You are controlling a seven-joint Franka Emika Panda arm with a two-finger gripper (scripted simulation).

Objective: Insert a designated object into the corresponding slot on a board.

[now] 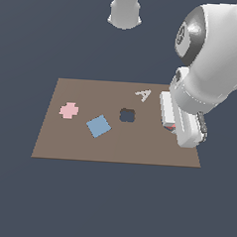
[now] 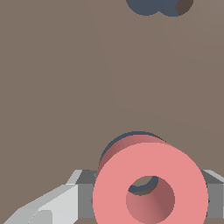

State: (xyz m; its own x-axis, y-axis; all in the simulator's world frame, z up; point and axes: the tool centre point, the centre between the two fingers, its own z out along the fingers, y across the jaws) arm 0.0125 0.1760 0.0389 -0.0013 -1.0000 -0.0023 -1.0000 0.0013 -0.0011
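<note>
The salmon-red ring (image 2: 183, 170) fills the near part of the wrist view, held between the two grey fingers (image 2: 85, 192) of my gripper (image 2: 148, 194). It hangs just above the dark ring-shaped slot (image 2: 107, 151), whose edge shows behind the ring and through its hole. The ring sits slightly off the slot's centre. In the exterior view my gripper (image 1: 170, 127) is low over the right end of the brown board (image 1: 89, 143). A sliver of the red ring (image 1: 169, 127) shows there, and the arm hides the slot.
On the board lie a pale-pink cross piece (image 1: 69, 110) and a light-blue square tile (image 1: 98, 126). A dark clover-shaped cutout (image 1: 127, 115) (image 2: 159, 5) and a white "A" mark (image 1: 143, 94) are near the middle. The robot base (image 1: 125, 9) stands behind the board.
</note>
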